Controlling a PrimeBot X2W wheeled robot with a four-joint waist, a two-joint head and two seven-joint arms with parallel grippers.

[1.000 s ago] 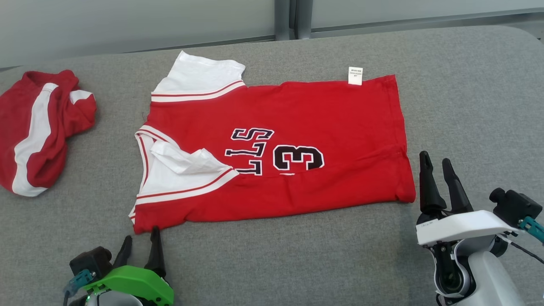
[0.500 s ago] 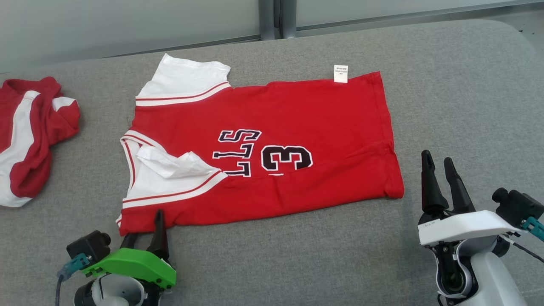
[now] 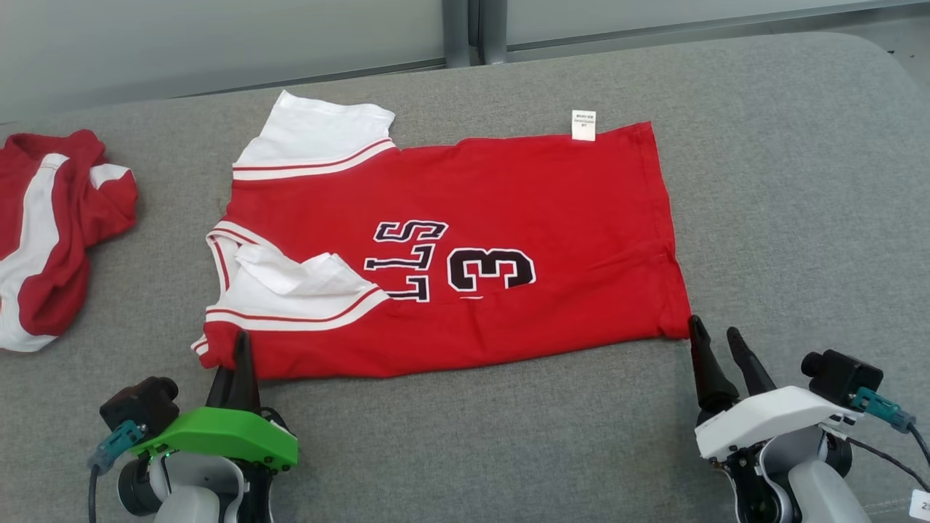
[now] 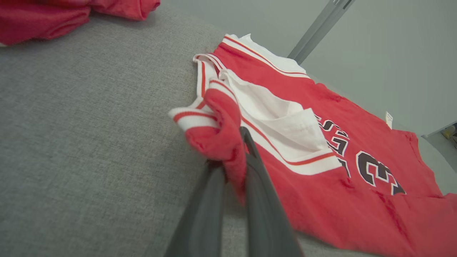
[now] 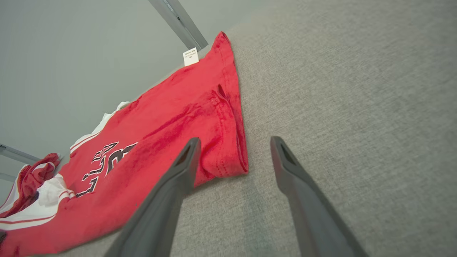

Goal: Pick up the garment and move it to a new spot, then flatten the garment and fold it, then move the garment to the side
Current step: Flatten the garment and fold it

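Red jersey point(image 3: 508, 218) lies spread mostly flat mid-table point(image 3: 799, 181), print up. Move and flatten look done; the fold is under way, the shift aside is left. Long axis runs left-right in the head view: collar toward the robot's left, hem toward its right. Near shoulder corner is clamped in the left pincer point(image 3: 238, 343), bunched up off the surface; right pincer point(image 3: 714, 327) gapes around the near hem corner, no grip yet.

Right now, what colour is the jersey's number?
The number is black, outlined white; head view shows it best.
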